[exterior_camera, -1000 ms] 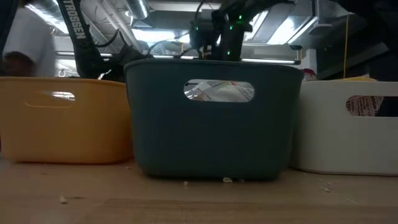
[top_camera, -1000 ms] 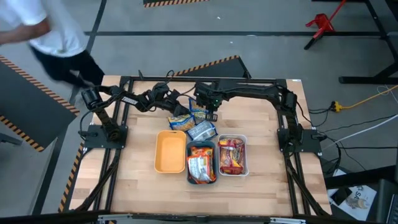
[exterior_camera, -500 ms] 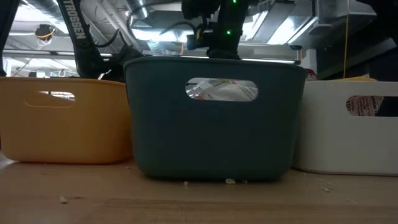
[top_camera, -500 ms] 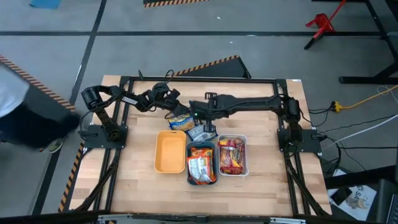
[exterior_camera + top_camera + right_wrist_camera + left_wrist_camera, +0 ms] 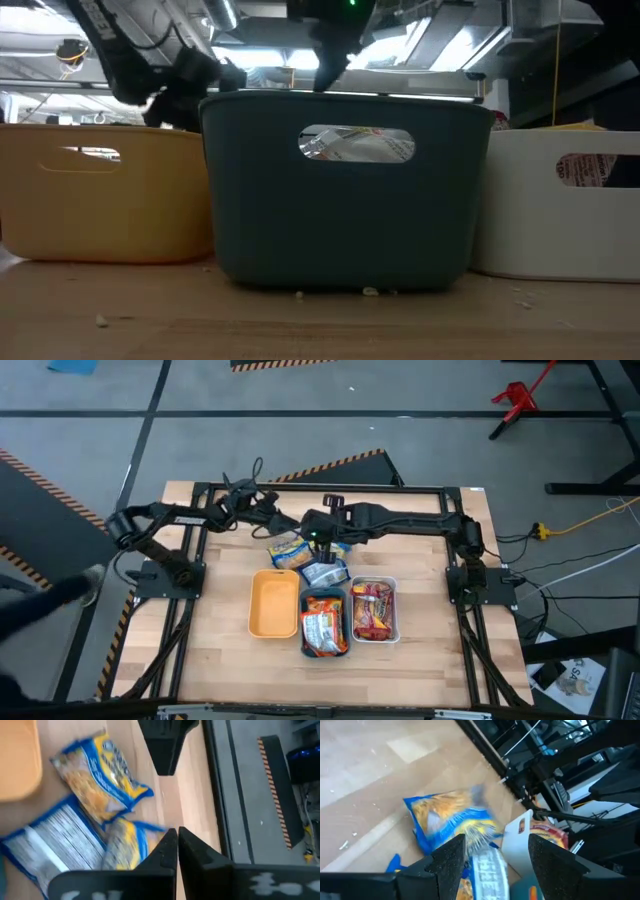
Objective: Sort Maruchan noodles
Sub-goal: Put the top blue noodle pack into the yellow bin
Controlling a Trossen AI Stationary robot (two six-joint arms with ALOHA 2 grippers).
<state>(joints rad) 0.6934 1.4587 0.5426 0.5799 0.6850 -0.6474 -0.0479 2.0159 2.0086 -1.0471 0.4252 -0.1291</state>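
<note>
the sort was well along. the teal plastic tray (image 5: 323, 622) near the middle of the wooden bench (image 5: 420, 650) held orange crinkly packets (image 5: 322, 628), the white plastic tray (image 5: 372, 610) just beside it toward the right edge held red-brown crinkly packets (image 5: 371, 612), and the yellow-orange plastic tray (image 5: 273, 603) on the teal tray's other side showed nothing inside. three blue-and-yellow crinkly plastic ramen packets (image 5: 288, 549) lay loose in a close cluster between the trays and the far edge; one of them had its silvery printed back (image 5: 45, 845) turned up.

the right gripper (image 5: 318, 532) reached across from the right side and hung over that cluster, near its far end. its fingers (image 5: 165, 851) were pressed together with nothing between them, their tips just above a blue-and-yellow packet (image 5: 131, 842). the left gripper (image 5: 495, 852) was just left of the right one, pointing at the same cluster, its fingers apart and holding nothing.

the step in hand looked like picking the next blue-and-yellow packet. judging from this, the next move called for the right fingers to part, come down over a packet's edge and close, then carry it to the yellow-orange tray. thin, slick wrappers lying against one another might drag a neighbour along.
</note>
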